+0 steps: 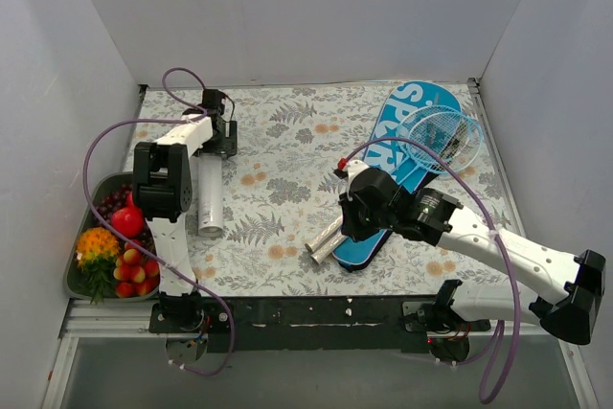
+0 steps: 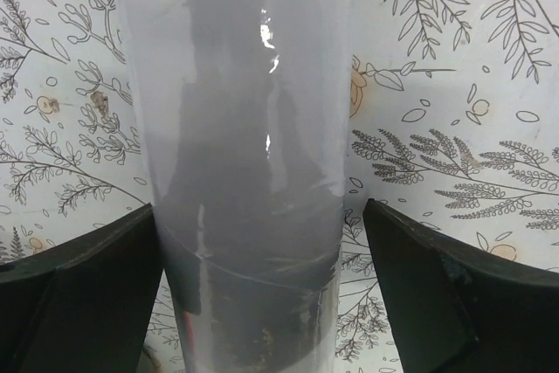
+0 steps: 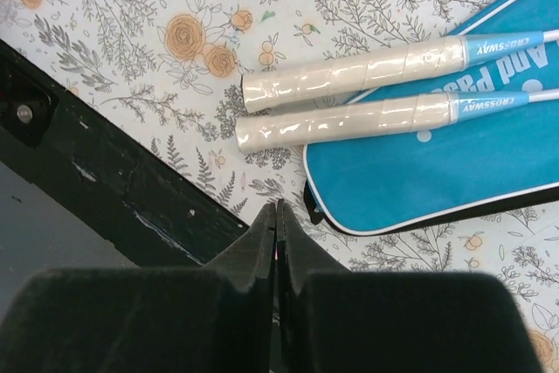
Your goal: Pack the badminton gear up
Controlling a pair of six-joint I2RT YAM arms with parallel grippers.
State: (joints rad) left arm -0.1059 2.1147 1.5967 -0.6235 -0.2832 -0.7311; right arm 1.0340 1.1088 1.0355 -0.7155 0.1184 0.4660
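Currently, item one: white glossy cardboard tube (image 2: pixel 253 128), lying on the floral cloth (image 2: pixel 454 85) at left; judged light, stiff yet crushable and slick, best pinched across mid-body, where the left gripper (image 2: pixel 259 216) stands spread astride it. Item two: two light-blue rackets with silvery wrapped handles (image 3: pixel 349 72), collars printed "CROSSWAY", resting on the long blue racket-shaped cover (image 3: pixel 437 172) lettered "And Pa…"; right gripper (image 3: pixel 278 216) pressed closed, empty.
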